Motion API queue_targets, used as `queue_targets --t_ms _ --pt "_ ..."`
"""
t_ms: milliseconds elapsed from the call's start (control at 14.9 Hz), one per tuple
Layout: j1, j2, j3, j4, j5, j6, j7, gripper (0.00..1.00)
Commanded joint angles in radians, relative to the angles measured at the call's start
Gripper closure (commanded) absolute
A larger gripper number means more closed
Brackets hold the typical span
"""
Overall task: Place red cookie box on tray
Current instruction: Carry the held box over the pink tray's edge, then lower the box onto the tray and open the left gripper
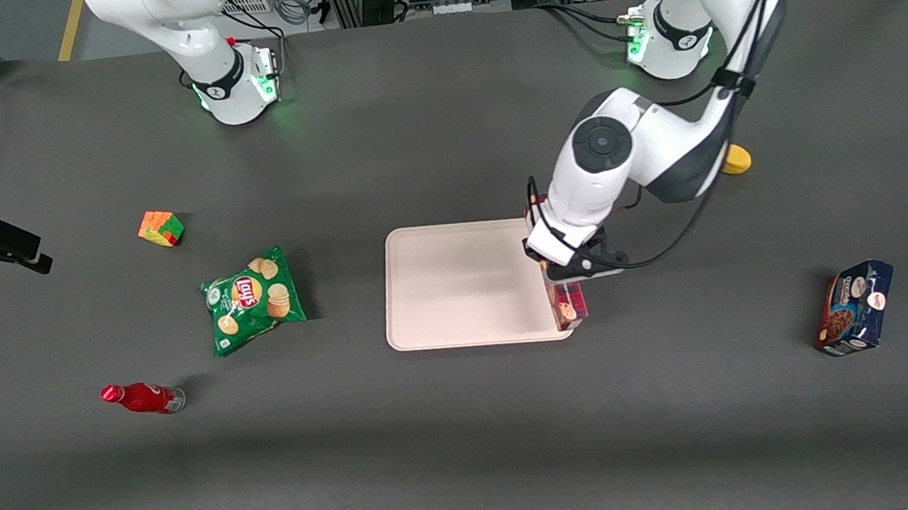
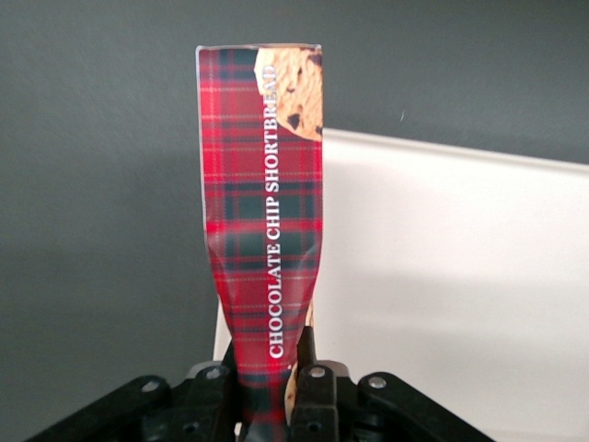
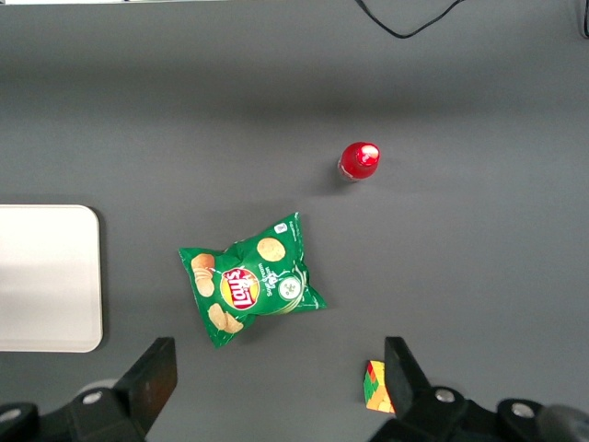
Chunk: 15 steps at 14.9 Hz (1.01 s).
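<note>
Your hand [image 2: 272,382] is clenched around the middle of the red box [image 2: 264,212], the fingers [image 2: 313,387] pinching its broad faces hard enough that the carton visibly waists in where they bite. From the wrist view the box runs straight out from the hand, the end with the cookie picture reaching past the tray's [image 2: 460,295] rim and over the dark counter [image 2: 101,230]. From the front, the hand [image 1: 565,275] hangs at the edge of the tray [image 1: 456,287] on the working arm's side, with the box [image 1: 570,304] showing under it right along that rim; whether the box touches the rim or rides above it, you cannot tell. Judge this carton as light and thin-walled: it dents under squeeze, the cookies inside will likely crumble if crushed or dropped, and the glossy print may slip. A hold near the middle, across the broad faces, keeps the long body fairly balanced; still, carry it gently. The box looks not yet over the tray's floor, so it probably needs to go farther inward before release. Well apart lie a blue box [image 1: 855,308] toward the working arm's end, and a chip bag [image 1: 253,299], a cube [image 1: 161,228] and a red bottle [image 1: 141,398] toward the parked arm's.
</note>
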Motion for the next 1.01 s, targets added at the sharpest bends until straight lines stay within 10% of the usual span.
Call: queue_targets --t_ms 0,940 --pt "-0.023 -0.003 0.001 -0.080 0.084 0.097 -0.076 1.00" --pt "-0.035 0.128 0.004 -0.045 0.246 0.153 -0.095 1.00"
